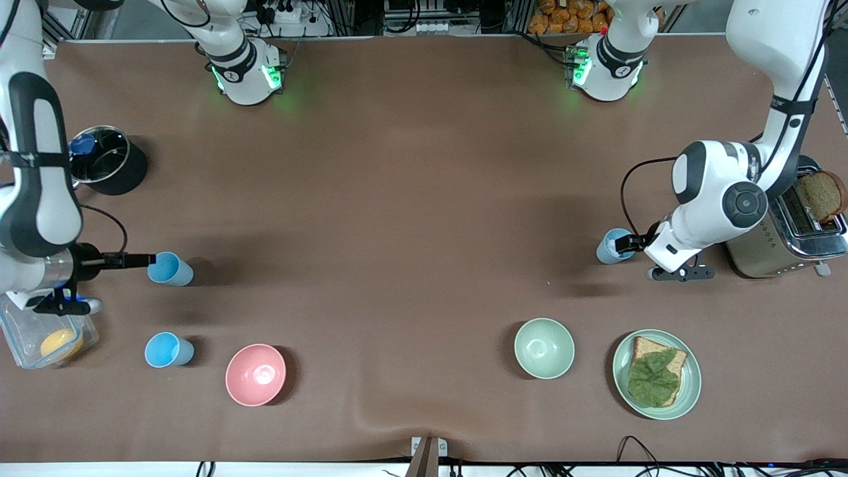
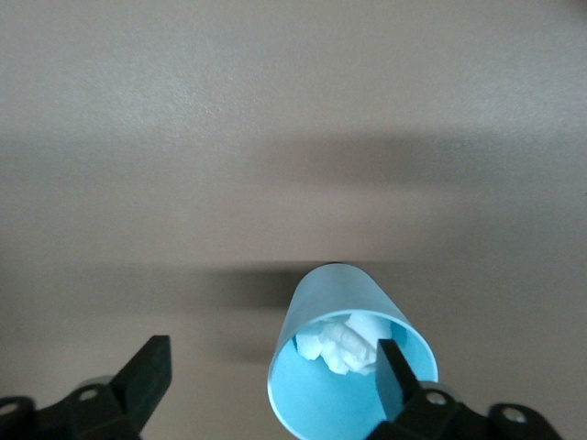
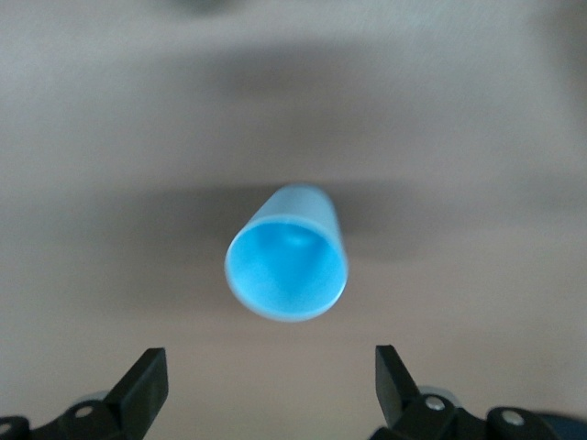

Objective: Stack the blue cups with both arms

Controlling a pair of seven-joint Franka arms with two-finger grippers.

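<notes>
Three blue cups stand upright on the brown table. One cup (image 1: 608, 248) (image 2: 335, 302), near the toaster, holds crumpled white paper (image 2: 348, 344). My left gripper (image 1: 624, 244) (image 2: 272, 378) is open at this cup's rim, with one finger (image 2: 393, 376) inside and the other outside. A second cup (image 1: 173, 270) (image 3: 287, 266) stands toward the right arm's end. My right gripper (image 1: 150, 260) (image 3: 271, 380) hangs open beside its rim, with nothing between the fingers. The third cup (image 1: 169, 349) stands nearer the front camera, next to the pink bowl.
A pink bowl (image 1: 255, 374) and a pale green bowl (image 1: 544, 348) sit near the front edge. A green plate (image 1: 689, 391) carries bread and lettuce. A toaster (image 1: 775, 245), a black pot (image 1: 109, 162) and a plastic box (image 1: 20, 344) line the table's ends.
</notes>
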